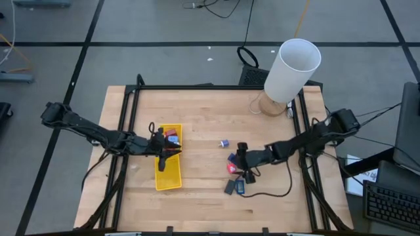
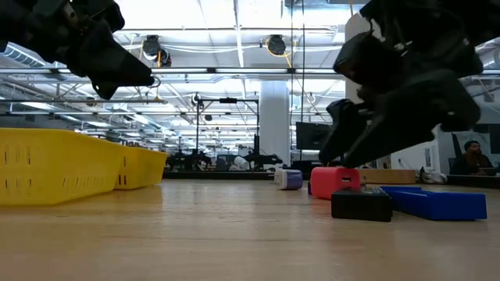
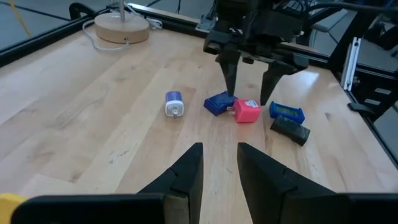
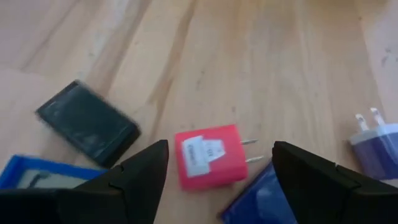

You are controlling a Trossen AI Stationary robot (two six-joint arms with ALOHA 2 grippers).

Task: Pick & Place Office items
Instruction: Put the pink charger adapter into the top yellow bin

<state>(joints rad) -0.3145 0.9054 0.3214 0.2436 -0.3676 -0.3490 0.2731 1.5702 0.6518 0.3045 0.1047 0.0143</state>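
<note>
Several office items lie on the wooden table right of centre: a red plug block (image 4: 208,155), a blue chunk (image 3: 219,103), a pale lilac plug (image 3: 175,104), a dark grey flat rectangle (image 4: 87,123) and a blue flat rectangle (image 3: 286,112). My right gripper (image 4: 221,146) is open and hangs low over the red block (image 3: 247,111), one finger on either side, touching nothing. My left gripper (image 3: 219,149) stands above the yellow tray (image 1: 168,177). Its fingers are a narrow gap apart with nothing between them. A few small pieces (image 1: 172,137) lie in the tray's far compartment.
A big white cylinder (image 1: 292,69) on a round wooden base (image 1: 271,105) stands at the far right. A black cable (image 1: 275,193) loops over the table near the right arm. Bare wood lies between the tray and the items, and along the near edge.
</note>
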